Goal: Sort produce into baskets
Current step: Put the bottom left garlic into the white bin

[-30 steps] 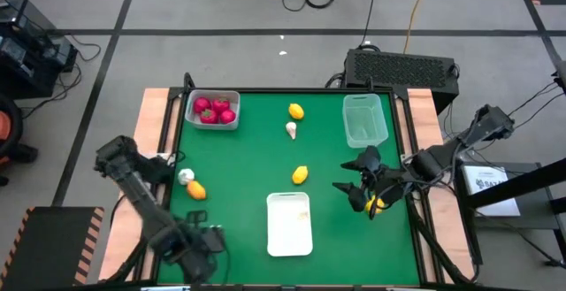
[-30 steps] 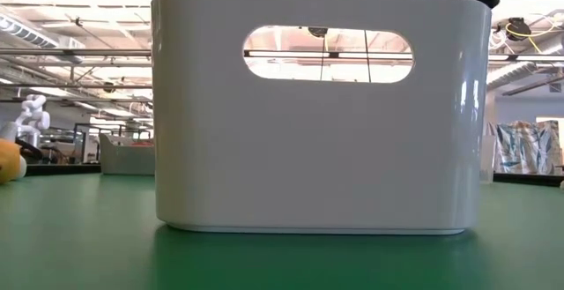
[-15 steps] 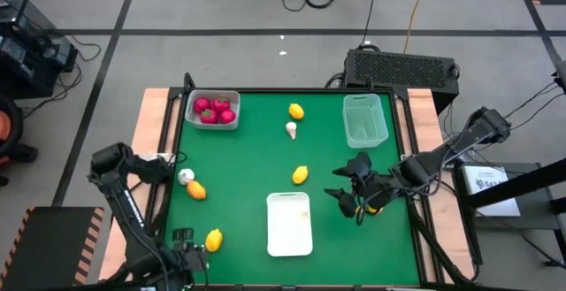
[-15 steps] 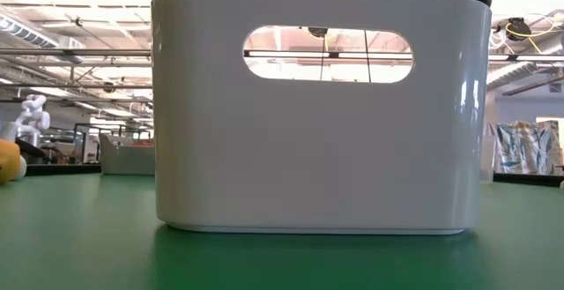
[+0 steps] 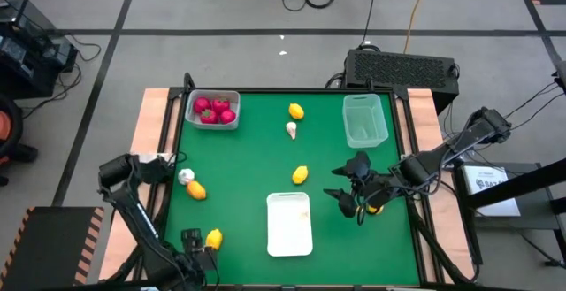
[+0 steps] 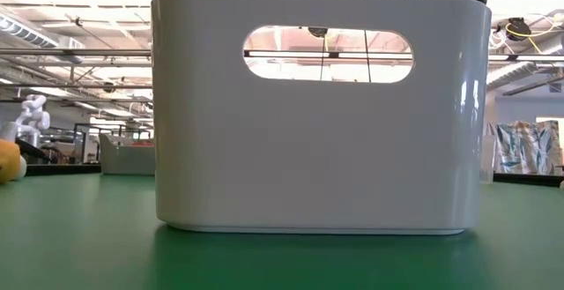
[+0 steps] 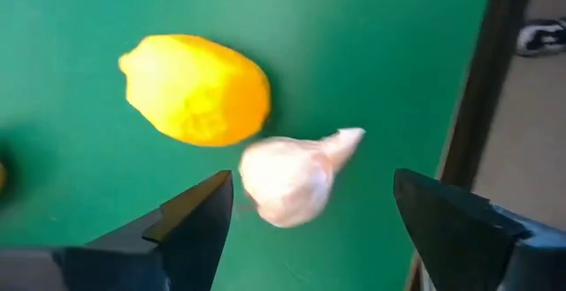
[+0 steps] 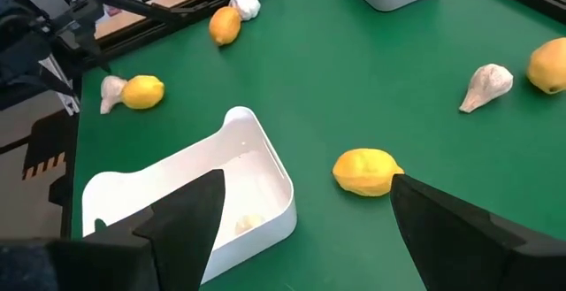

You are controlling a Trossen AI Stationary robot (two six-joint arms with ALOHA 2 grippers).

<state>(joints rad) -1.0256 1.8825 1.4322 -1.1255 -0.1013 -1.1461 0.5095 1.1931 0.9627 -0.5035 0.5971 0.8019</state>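
Green tabletop [image 5: 256, 154], with sorting only partly done. At the near-left corner, left claw [image 7: 311, 194] spread wide and holding nothing, fingers either side of a garlic bulb [image 7: 287, 180] lying just beside a yellow lemon [image 7: 196, 88]. Probably the pick-up step for that bulb. Next move by that reading: lower squarely over the bulb's fat body rather than its thin tip, close gently without nudging the lemon, then lift and carry to a tub. Right claw [image 8: 308, 183] also spread wide and empty, hovering near the right edge, between the white tub [image 5: 276, 238] at the near edge and a yellow lemon [image 5: 375, 208] half hidden under the arm. Counted: three tubs, namely a grey one [image 5: 232, 96] in the far-left corner, a pale green one [image 5: 349, 118] toward the far-right corner, and the white one. About four red pieces [image 5: 214, 111], all in the grey tub. Four yellow lemons, the other two being one near the far edge [image 5: 296, 111] and one mid-tabletop [image 5: 301, 175]. One orange lemon [image 5: 196, 190] by the left edge. Three garlic bulbs, counting one below the far lemon [image 5: 291, 130] and one touching the orange lemon [image 5: 186, 176]. Green tub apparently empty; a faint pale shape in the white tub, too unclear to name.
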